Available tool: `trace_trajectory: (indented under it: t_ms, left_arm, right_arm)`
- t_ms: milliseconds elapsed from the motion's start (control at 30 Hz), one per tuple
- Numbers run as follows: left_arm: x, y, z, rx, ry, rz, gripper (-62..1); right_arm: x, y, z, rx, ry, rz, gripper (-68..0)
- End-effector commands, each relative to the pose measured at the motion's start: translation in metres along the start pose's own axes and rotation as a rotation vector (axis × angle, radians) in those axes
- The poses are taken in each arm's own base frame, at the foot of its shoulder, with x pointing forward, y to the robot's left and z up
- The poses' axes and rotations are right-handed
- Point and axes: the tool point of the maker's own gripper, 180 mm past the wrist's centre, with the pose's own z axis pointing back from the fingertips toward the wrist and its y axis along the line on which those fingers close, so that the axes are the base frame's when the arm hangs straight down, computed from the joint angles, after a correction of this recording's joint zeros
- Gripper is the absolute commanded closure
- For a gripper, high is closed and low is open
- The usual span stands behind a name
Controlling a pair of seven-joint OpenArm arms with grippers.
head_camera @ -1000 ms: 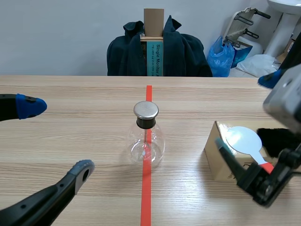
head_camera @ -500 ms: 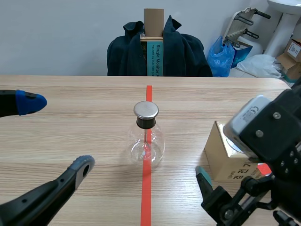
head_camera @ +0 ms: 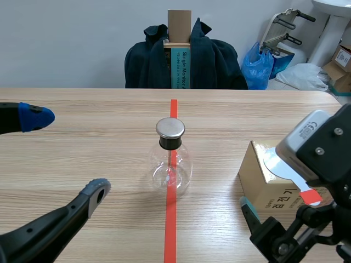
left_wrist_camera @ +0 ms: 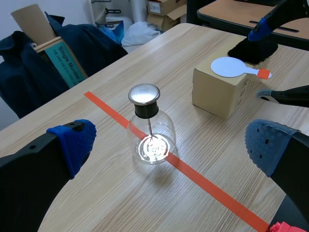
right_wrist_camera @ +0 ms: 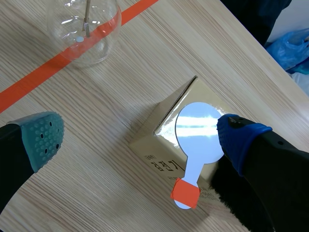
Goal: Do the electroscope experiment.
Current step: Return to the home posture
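Left of the electroscope flask (head_camera: 170, 164), your left fingers (head_camera: 34, 118) stand spread, holding nothing. The flask sits on the counter's (head_camera: 82, 109) red line (head_camera: 170, 230). Right of the flask, a white paddle (right_wrist_camera: 198, 128) lies atop a cardboard box (head_camera: 258, 186), your right fingers (right_wrist_camera: 43, 137) released either side of it.

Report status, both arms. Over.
Left gripper open, short of electroscope. Right gripper open over box, white paddle on top. Nothing gripped.

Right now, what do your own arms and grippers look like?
Both arms are black. The left gripper has thick black fingers tipped with blue dotted pads. The right gripper has one teal dotted pad and one blue pad; a light grey box with a printed label sits above it.
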Motion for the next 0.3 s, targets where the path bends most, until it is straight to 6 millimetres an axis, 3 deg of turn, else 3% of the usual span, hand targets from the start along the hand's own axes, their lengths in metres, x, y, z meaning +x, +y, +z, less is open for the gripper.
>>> trace_trajectory:
  t_ms: [0,267]
  left_arm:
    - [0.0063,-0.0004,-0.0005,0.006,-0.028,0.010,-62.3]
    - [0.0064,-0.0004,-0.0005,0.006,-0.028,0.011,-62.3]
  right_arm:
    - [0.0067,-0.0075,-0.0009,-0.025,-0.027,0.011,-67.9]
    - [0.0079,-0.0111,-0.0009,-0.049,-0.033,0.004,-67.9]
